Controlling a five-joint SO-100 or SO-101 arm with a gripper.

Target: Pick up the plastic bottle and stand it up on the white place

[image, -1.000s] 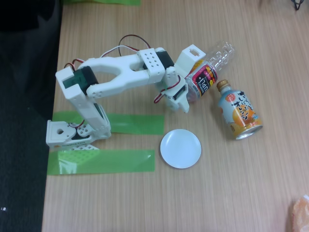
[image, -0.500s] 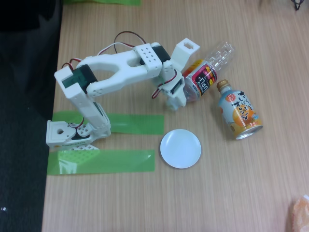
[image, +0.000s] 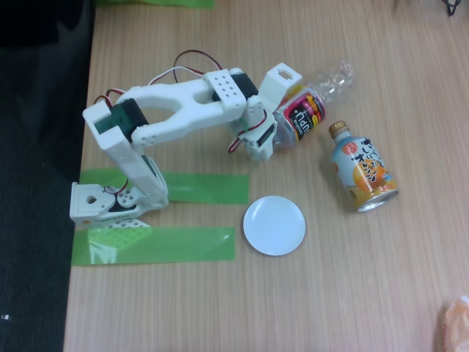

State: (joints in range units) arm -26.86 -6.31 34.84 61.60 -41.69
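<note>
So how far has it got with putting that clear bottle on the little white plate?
Early on. The claw is closed around the plastic bottle near its label, so the grab looks done. The bottle is tilted with its clear end blurred, as if it is being lifted, though I can't tell if it is off the table. The white plate holds nothing, so carrying it over and standing it upright are left.

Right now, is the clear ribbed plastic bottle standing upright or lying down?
Not upright: the clear ribbed plastic bottle points sideways across the wooden table.
</note>
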